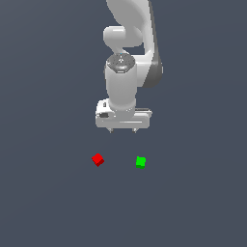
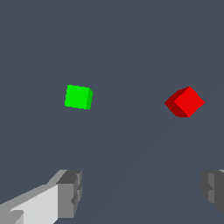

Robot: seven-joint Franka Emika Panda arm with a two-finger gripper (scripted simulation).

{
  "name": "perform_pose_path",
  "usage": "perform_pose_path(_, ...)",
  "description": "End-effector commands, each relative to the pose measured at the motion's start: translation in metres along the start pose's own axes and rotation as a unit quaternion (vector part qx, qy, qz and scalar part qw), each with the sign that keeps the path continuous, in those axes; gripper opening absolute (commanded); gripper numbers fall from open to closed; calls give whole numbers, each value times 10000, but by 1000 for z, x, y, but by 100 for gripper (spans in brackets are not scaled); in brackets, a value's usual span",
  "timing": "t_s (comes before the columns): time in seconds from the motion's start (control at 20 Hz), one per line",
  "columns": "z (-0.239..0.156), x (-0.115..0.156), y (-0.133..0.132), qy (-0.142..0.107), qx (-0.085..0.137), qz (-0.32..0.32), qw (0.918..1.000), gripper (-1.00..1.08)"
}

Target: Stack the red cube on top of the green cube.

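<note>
Exterior view: the gripper (image 1: 123, 130) is held above the floor, jaws spread and empty. The red cube (image 1: 98, 159) is seen on the exterior view's left, the green cube (image 1: 140, 162) on its right, well apart, both nearer the camera than the gripper.

Wrist view: both cubes are framed beyond the parted fingertips (image 2: 70, 192). The red cube (image 2: 185, 102) is turned cornerwise, so wrist rotation is judged necessary before grasping. The green cube (image 2: 78, 96) is left untouched.
</note>
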State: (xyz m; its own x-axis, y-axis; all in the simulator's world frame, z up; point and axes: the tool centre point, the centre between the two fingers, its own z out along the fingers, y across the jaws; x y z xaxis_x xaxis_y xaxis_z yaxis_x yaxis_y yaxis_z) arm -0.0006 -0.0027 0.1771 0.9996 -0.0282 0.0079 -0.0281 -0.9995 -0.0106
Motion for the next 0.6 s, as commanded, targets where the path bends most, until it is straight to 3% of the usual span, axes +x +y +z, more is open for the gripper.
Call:
perform_pose_path(0.0, 0, 0, 0, 0, 0, 0, 10000, 100)
perform_pose_path(0.55, 9, 1, 11, -5, -2, -309, 9995, 100)
